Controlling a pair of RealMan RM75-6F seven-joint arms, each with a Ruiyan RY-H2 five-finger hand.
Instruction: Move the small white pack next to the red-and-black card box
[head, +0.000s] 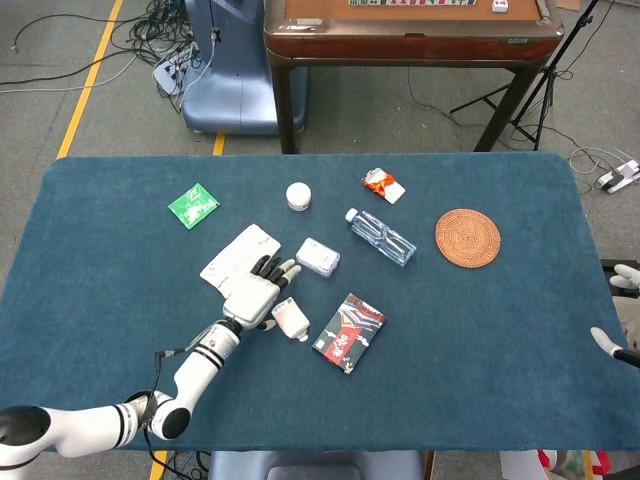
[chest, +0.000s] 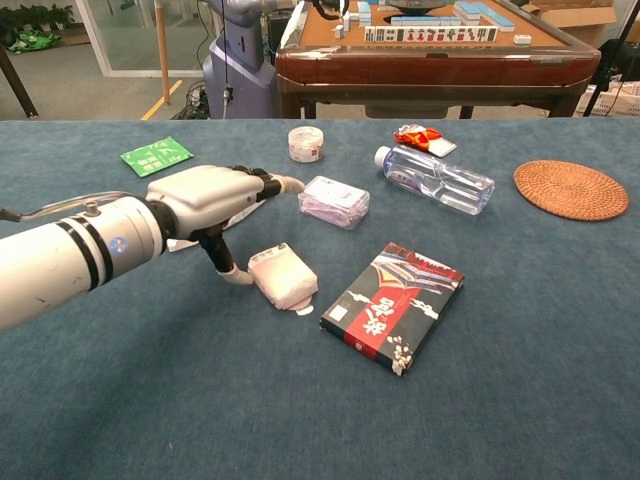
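Small white pack (chest: 284, 276): just left of red-and-black card box (chest: 393, 303), narrow gap remaining. Left hand (chest: 208, 194) at pack's far-from-box side, thumb touching it, fingers (chest: 268, 182) extended, gripping nothing. Right hand (head: 622, 318) well apart from box, grasp indeterminate.

I'm working in a lab or test hall: grey floor with yellow tape (head: 92, 70), loose cables (head: 150, 30), a tripod (head: 525, 85), a mahjong table (head: 410, 40) and a blue machine base (head: 225, 75) behind my table (head: 100, 250)
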